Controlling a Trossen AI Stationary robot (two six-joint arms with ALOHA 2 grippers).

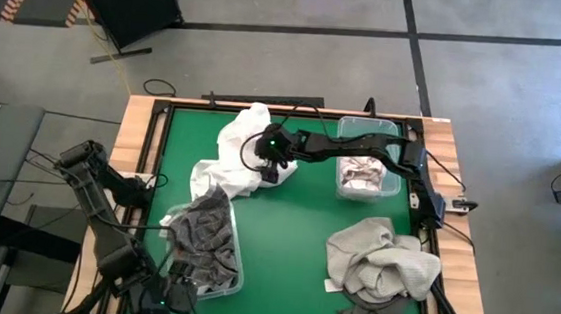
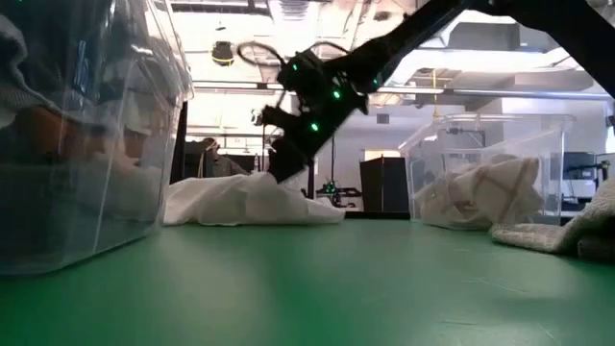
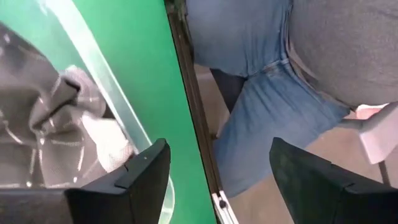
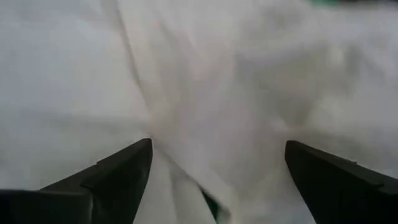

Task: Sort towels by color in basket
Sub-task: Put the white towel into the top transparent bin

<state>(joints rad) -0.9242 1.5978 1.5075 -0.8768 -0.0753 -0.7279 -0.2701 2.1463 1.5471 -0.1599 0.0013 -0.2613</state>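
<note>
White towel [image 1: 231,153] lies crumpled on green desk [image 1: 293,248], far-left area. Right tool [image 1: 270,171] poised over its edge, fingers apart, nothing held. Step: reaching for pickup. Next: descend, pinch fold, lift. Left tool [image 3: 214,180] apart, empty, beside bin [image 1: 241,274] of grey towels [image 1: 204,231].

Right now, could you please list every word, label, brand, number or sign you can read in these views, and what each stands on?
None: no readable text in any view.
The white towel, the clear bins and the green table carry no visible writing.
</note>
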